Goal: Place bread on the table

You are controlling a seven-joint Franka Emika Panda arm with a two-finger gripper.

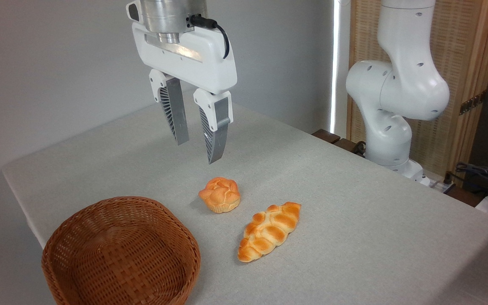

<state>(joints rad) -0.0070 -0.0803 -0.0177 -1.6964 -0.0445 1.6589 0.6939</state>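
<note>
Bread [270, 231] is lying flat on the table [354, 237], toward the front edge, just right of the little bun [220, 195]. Claw [197, 150] hangs above with its fingers parted wide, holding nothing. Wicker basket [121, 250] sits at the front-left corner.

The gripper [197, 150] hangs in the air above the far half of the table [354, 220], pointing straight down, its two ribbed grey fingers [175, 114] parted with a clear gap between them and nothing held. The white arm [396, 93] rises from its base at the table's far right edge, bending upward out of view
</note>
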